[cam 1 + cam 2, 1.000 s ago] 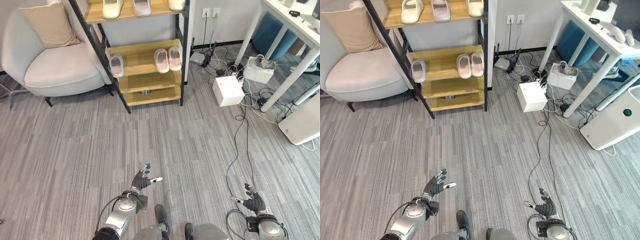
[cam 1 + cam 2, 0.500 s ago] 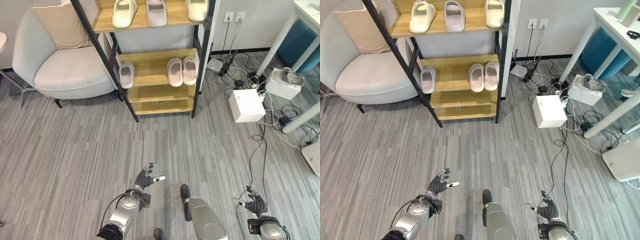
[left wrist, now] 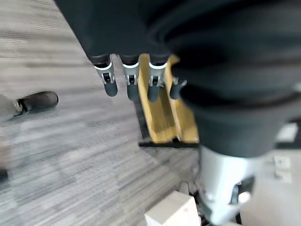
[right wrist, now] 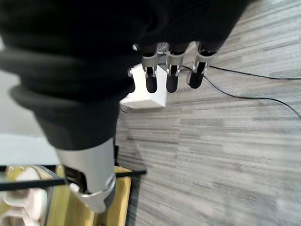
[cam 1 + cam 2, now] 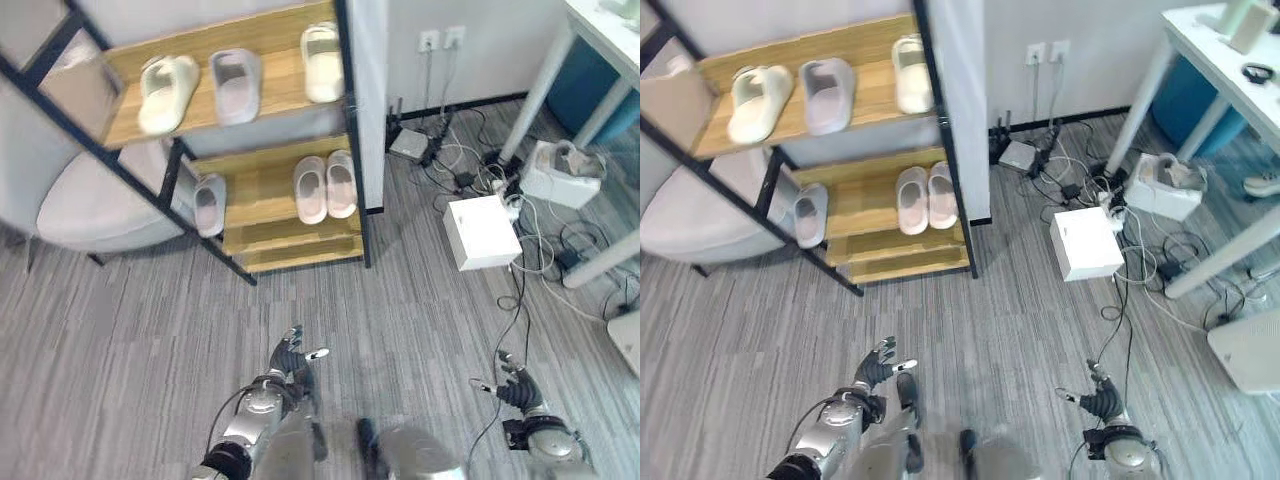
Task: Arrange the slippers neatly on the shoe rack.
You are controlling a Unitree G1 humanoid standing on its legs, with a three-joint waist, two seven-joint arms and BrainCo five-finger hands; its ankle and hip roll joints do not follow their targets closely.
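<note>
Evidently at the approach step, the left hand point(image 5: 291, 360) and right hand point(image 5: 516, 383) hang relaxed and empty well short of the shoe rack point(image 5: 352, 160), whose slippers point(image 5: 324, 186) sit unevenly, so stepping closer to regroup them seems next.

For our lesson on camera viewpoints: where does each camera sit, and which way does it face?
Left and right eye views: on the head, looking down at the shoe rack, slippers, both hands.
Left wrist view: on the left arm, along the left hand toward the rack.
Right wrist view: along the right hand toward the white box.
Shared: rack and box.
</note>
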